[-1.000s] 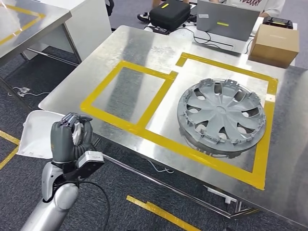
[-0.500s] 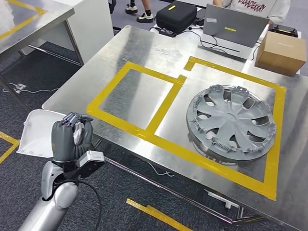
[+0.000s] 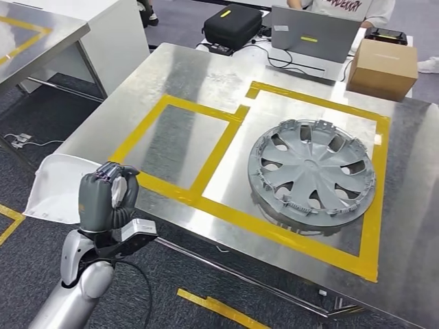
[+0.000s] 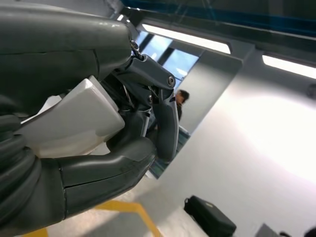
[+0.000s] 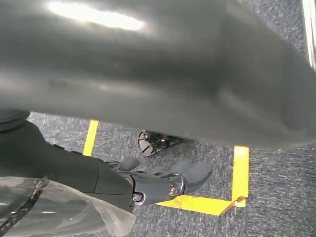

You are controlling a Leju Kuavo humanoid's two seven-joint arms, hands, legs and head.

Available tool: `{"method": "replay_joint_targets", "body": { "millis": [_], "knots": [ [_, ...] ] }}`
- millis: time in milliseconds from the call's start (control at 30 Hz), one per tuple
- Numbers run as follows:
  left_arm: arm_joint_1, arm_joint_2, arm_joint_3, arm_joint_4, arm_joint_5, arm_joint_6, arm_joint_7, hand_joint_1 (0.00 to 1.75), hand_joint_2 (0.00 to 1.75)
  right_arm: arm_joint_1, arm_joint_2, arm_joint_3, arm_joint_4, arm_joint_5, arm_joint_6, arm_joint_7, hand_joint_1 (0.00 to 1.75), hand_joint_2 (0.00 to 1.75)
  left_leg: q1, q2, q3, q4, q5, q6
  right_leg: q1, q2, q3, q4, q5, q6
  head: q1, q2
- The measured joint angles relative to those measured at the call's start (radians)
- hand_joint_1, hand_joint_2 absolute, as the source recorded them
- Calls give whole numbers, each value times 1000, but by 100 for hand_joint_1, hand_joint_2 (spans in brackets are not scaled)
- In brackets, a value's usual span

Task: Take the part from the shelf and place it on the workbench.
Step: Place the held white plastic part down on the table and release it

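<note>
Clearly the left hand grasps the white part just short of the workbench edge; releasing early would drop it.

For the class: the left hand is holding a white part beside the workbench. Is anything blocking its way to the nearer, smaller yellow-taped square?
Nothing visible does. The left hand grips the white part just off the workbench edge. The smaller taped square lies bare, and the wheel cover sits apart in the larger square.
</note>
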Motion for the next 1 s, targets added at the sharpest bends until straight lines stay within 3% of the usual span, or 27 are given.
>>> {"method": "replay_joint_targets", "body": {
  "millis": [33, 67, 133, 200, 267, 333, 400, 467, 533, 567, 600, 633, 700, 767, 833, 900, 967, 1000],
  "knots": [
    [-1, 1, -3, 2, -9, -8, 3, 175, 175, 0, 0, 0, 0, 1, 2, -1, 0, 0, 1, 0, -18, 36, -6, -1, 0, 9, 1, 0, -1, 0, 0, 0],
    [-3, 1, -6, 3, -17, -13, 5, 175, 175, 1, 1, 0, 0, 1, 4, -1, 0, 0, 1, -1, -20, 35, 9, -1, 0, 19, 2, 1, -1, 0, 0, 0],
    [-13, 3, -12, 5, -29, -24, 9, 175, 175, 1, 2, 0, 0, 1, 7, -3, 0, 0, 1, -17, 26, -71, 84, 3, -1, 42, 8, 2, -3, 3, 0, 0],
    [-25, 6, -16, 6, -38, -33, 13, 175, 175, -1, 5, 0, 0, -1, 8, -4, 0, 0, 5, -67, 81, -193, 131, 11, -1, 64, 5, 4, -5, 11, 1, 0],
    [-33, 8, -22, 8, -45, -40, 16, 175, 175, -2, 7, 0, 0, -1, 6, -1, 0, 0, 5, -92, 96, -231, 128, 18, -6, 85, -5, 5, -3, 23, 3, 0],
    [-41, 8, -28, 9, -50, -44, 20, 175, 175, 0, 9, 0, 0, 1, 3, 8, 0, 0, 5, -70, 100, -240, 128, 27, -10, 103, -14, 2, 0, 37, 3, 0],
    [-50, 8, -32, 9, -54, -45, 24, 175, 175, 2, 11, 0, 0, 6, 0, 16, 0, 0, 8, -43, 109, -249, 130, 38, -7, 64, -37, 39, -22, 47, 8, 0],
    [-50, 10, -33, 9, -58, -45, 28, 175, 175, 0, 12, 0, 0, 11, -1, 20, 0, 0, 6, -12, 114, -252, 128, 47, -3, -4, -103, 163, -78, 53, 14, 0],
    [-42, 15, -34, 9, -61, -44, 30, 175, 175, -1, 12, 0, 0, 14, -2, 21, 0, 0, 2, 19, 116, -251, 123, 52, -4, -28, -172, 284, -113, 58, 15, 0],
    [-39, 17, -34, 9, -62, -44, 31, 175, 175, 0, 13, 0, 0, 15, -2, 21, 0, 0, 1, 32, 118, -251, 121, 52, -4, -32, -183, 297, -104, 58, 15, 0],
    [-38, 18, -35, 9, -64, -44, 31, 175, 175, 1, 13, 0, 0, 15, -2, 20, 0, 0, 0, 44, 121, -251, 118, 52, -4, -36, -168, 264, -76, 57, 15, 0],
    [-38, 18, -37, 9, -67, -45, 31, 175, 175, 2, 14, 0, 0, 14, -2, 18, 0, 0, 0, 56, 126, -251, 114, 50, -3, -48, -134, 196, -37, 53, 15, 0],
    [-38, 19, -38, 9, -70, -48, 31, 175, 175, -1, 14, 0, 0, 11, -2, 14, 0, 0, -6, 76, 137, -250, 105, 43, 7, -97, -59, 58, 12, 41, 15, 0],
    [-39, 20, -39, 9, -72, -50, 32, 175, 175, -6, 16, 0, 0, 10, -2, 12, 0, 0, -12, 96, 143, -249, 98, 33, 15, -118, -30, 7, 17, 29, 14, 0],
    [-40, 20, -41, 9, -73, -51, 32, 175, 175, -5, 17, 0, 1, 10, -2, 12, 0, 0, -12, 113, 149, -250, 92, 24, 13, -91, -30, 4, 19, 20, 15, 0],
    [-41, 21, -42, 9, -74, -50, 32, 175, 175, -4, 19, 0, 1, 10, -2, 12, 0, 0, -8, 78, 140, -216, 63, 12, 6, -66, -27, 0, 23, 11, 11, 0],
    [-41, 23, -43, 9, -75, -50, 32, 175, 175, -4, 21, 0, 0, 9, -2, 12, 0, 0, -3, 22, 91, -103, 1, 5, 2, -41, -25, -2, 25, 6, 8, 0],
    [-39, 25, -44, 9, -75, -50, 32, 175, 175, -5, 22, 0, 0, 9, -2, 12, 0, 0, -2, 9, 57, -31, -29, 3, 2, -27, -25, -2, 25, 4, 7, 0]
  ]
}}
